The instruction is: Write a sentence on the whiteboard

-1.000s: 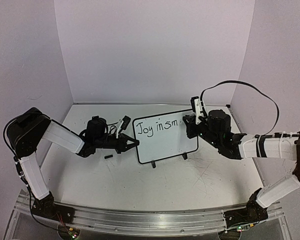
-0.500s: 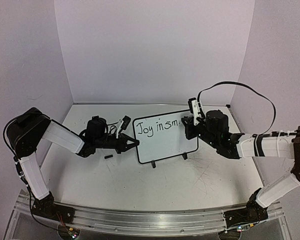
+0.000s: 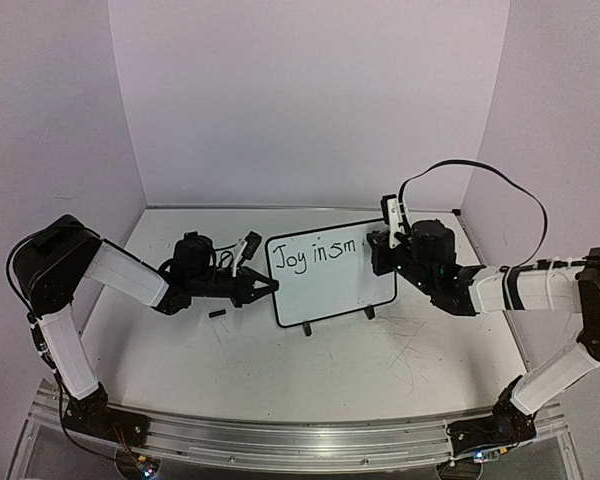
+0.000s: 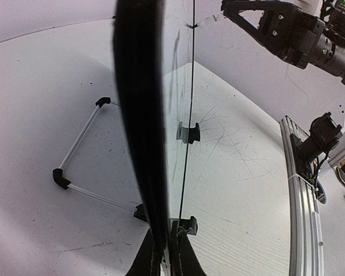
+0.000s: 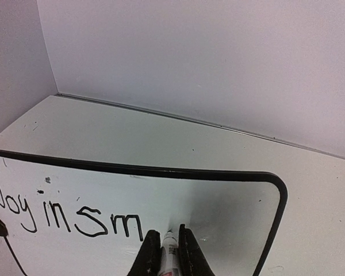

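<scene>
my right pincer [image 5: 166, 237] clamped on marker [image 5: 170, 253], tip by the "m" | sentence [image 5: 69, 214] at 10 o'clock reads "Joy in sm" | my left pincer [image 3: 268, 288] clamps upright whiteboard [image 3: 335, 292] at its 9 o'clock edge | step: mid-word, I judge | next: "a" at 3 o'clock of "m"

This is a robotics lab, set up as a bench-top test cell. Three plain pale panels, the back wall [image 3: 310, 100], the left wall [image 3: 50, 120] and the right wall [image 3: 565, 120], box in a white surface [image 3: 310, 370] scored with dark scratches. An aluminium rail [image 3: 300, 442] runs along its near edge. Bolted to it are the left arm [image 3: 120, 272] and the right arm [image 3: 525, 290], white-shelled with black joints. A loose black cable [image 3: 480, 168] loops above the right arm, and small lights [image 3: 145, 465] glow by the bases. A small whiteboard [image 3: 330, 285] stands on the surface between the arms.
</scene>
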`<state>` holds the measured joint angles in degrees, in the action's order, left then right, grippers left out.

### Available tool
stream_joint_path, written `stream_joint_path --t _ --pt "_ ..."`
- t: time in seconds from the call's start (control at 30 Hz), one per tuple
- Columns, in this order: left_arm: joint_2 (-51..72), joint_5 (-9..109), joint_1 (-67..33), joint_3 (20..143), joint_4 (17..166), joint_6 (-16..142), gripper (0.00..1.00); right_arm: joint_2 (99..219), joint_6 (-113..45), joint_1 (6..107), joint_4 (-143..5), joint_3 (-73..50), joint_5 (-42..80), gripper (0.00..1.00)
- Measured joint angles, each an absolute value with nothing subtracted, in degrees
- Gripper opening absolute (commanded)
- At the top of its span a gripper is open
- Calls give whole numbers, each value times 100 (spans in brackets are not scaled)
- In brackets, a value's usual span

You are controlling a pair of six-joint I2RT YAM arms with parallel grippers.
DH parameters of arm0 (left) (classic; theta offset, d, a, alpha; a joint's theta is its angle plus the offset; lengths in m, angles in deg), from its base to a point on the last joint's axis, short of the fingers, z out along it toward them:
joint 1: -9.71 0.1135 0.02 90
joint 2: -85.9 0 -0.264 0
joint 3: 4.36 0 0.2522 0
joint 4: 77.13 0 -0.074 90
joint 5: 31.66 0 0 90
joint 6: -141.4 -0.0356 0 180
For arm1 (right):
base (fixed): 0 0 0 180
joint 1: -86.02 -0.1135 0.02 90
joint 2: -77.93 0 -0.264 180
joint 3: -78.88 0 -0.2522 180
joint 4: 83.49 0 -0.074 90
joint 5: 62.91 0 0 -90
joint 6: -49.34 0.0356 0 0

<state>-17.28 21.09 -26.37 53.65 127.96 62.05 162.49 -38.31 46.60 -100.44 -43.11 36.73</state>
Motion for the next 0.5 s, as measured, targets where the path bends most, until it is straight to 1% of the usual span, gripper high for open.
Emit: stream_joint_path --t 0.5 --pt "-1728 2109 -2637 5365 12794 6207 0 16313 -3811 4662 -10126 -4282 3819 0"
